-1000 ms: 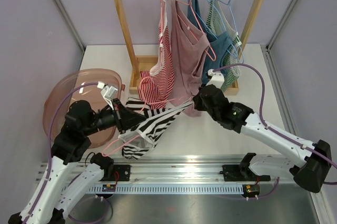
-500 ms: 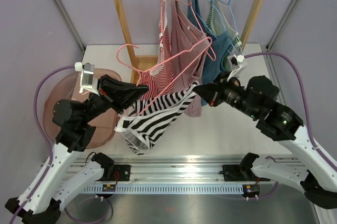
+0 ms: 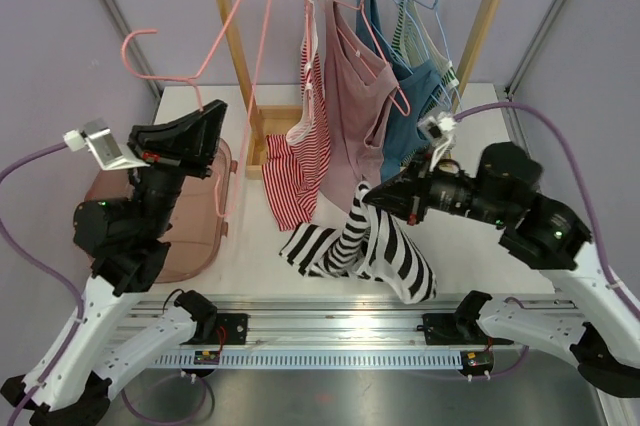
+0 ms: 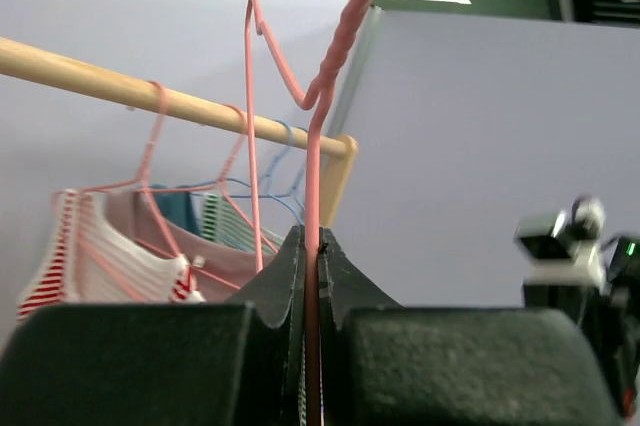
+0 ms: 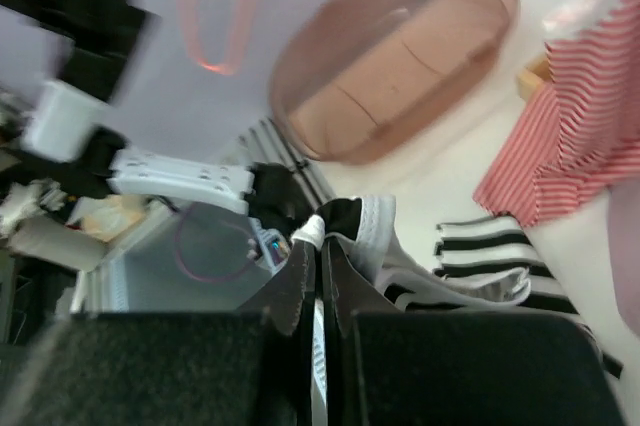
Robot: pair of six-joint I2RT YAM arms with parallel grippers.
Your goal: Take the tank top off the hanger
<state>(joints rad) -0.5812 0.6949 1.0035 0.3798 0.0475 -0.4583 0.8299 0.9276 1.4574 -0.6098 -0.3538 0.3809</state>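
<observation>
Soft, limp tank top [image 3: 388, 251] droops over the counter's front edge — right gripper [image 5: 320, 246] pinches its bound edge, a sound hold; left gripper [image 4: 312, 251] clamps the stiff pink hanger [image 4: 314, 176].

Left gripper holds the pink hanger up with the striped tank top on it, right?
No. The left gripper holds the pink hanger up, but bare; the top external view shows the striped tank top hanging from the right gripper.

The black-and-white striped tank top [image 3: 365, 241] hung bunched, free of the bare pink wire hanger [image 4: 312, 176], which stood upright well apart.
</observation>
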